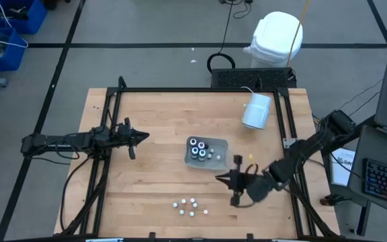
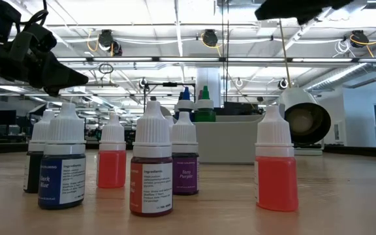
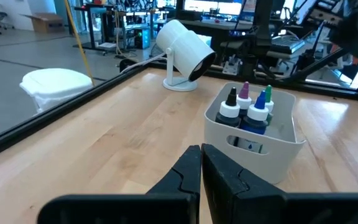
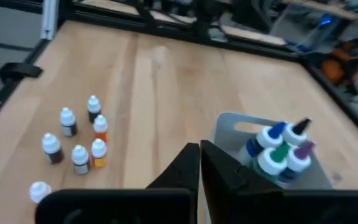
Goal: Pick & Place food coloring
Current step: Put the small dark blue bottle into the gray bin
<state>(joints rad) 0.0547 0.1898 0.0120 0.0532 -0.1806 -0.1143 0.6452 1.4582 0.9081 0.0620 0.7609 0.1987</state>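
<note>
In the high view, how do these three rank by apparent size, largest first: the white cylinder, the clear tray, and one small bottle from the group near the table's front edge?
1. Clear tray: looks largest, narrowly.
2. White cylinder: nearly the same; this order is unsure.
3. Small bottle: clearly smallest, only a white dot.

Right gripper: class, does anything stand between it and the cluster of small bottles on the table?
Nothing visible does. The right gripper, shut and empty, hangs beside the tray; bare wood lies between it and the small bottles near the table's front edge.

Seven small bottles (image 1: 190, 206) in a group, four bigger bottles (image 1: 198, 148), one tray (image 1: 222, 144).
</note>
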